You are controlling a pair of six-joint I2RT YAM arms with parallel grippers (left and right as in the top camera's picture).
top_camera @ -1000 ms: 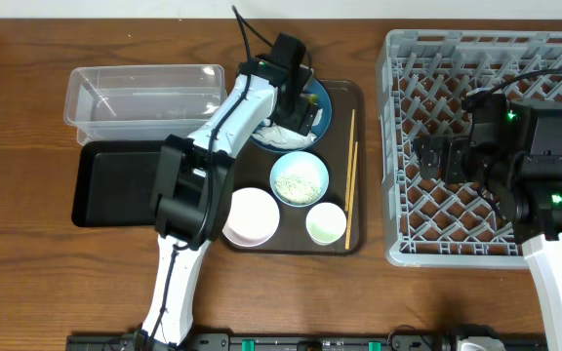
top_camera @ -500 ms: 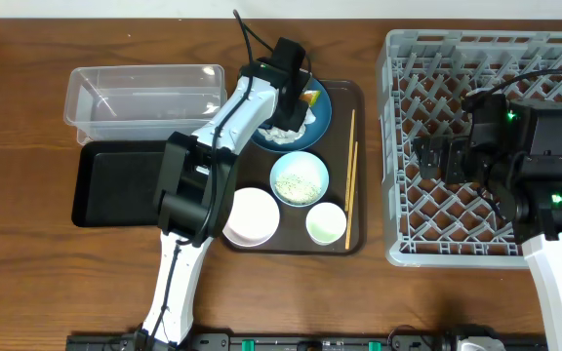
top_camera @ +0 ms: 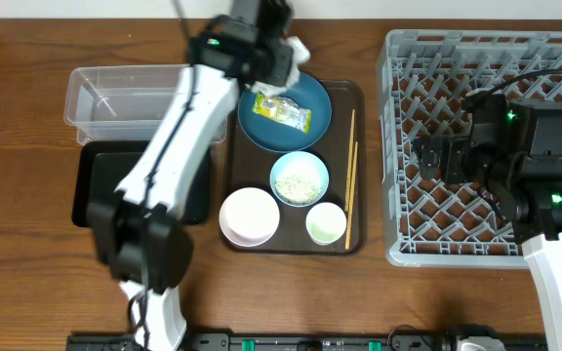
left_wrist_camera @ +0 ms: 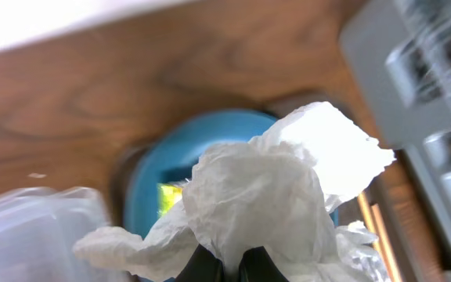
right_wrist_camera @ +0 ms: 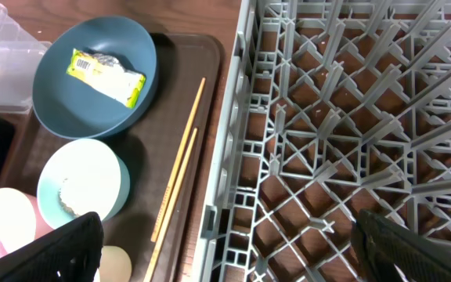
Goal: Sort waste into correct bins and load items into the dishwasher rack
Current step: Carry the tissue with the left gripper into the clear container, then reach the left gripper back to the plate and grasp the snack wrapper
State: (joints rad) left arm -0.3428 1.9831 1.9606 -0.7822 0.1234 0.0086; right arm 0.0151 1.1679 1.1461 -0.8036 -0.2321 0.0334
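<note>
Lifted napkin (left_wrist_camera: 265, 196) off blue dish (top_camera: 308, 96), left pincer (left_wrist_camera: 229, 262) clenched on it; I see wrapper (top_camera: 283, 110) alone on dish; right pincer (right_wrist_camera: 241, 251) spread, empty. Nothing binned, rack (top_camera: 515, 58) unloaded.

No legible text anywhere (print on the wrapper (right_wrist_camera: 106, 76) too small)

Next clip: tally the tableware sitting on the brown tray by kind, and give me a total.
Dishes: 1, dark blue dish
Bowls: 2, light blue bowl and white bowl
Cups: 1, pale cup
Utensils: 2, chopsticks
Total: 6
</note>
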